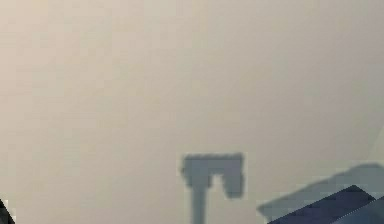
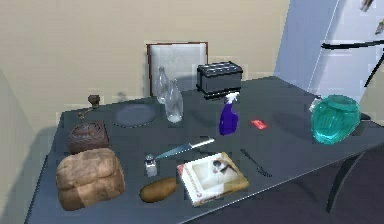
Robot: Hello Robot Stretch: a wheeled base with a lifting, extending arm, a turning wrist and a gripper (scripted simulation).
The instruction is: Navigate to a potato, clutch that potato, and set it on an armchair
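Note:
A small brown oval potato (image 2: 158, 190) lies on the dark grey table (image 2: 290, 140), close to its near edge in the arm side view. It sits between a large tan loaf of bread (image 2: 90, 179) on its left and a flat book (image 2: 212, 177) on its right. A small salt shaker (image 2: 151, 165) stands just behind it.
The table also carries a blue spray bottle (image 2: 229, 116), a toaster (image 2: 220, 77), two glass bottles (image 2: 168, 96), a dark plate (image 2: 132, 115), a teal glass bowl (image 2: 335, 118) and a knife (image 2: 185, 151). A pale fridge (image 2: 345, 50) stands at the right. The forward view faces a beige wall (image 1: 150, 80), with a table corner (image 1: 330, 203) at its lower right.

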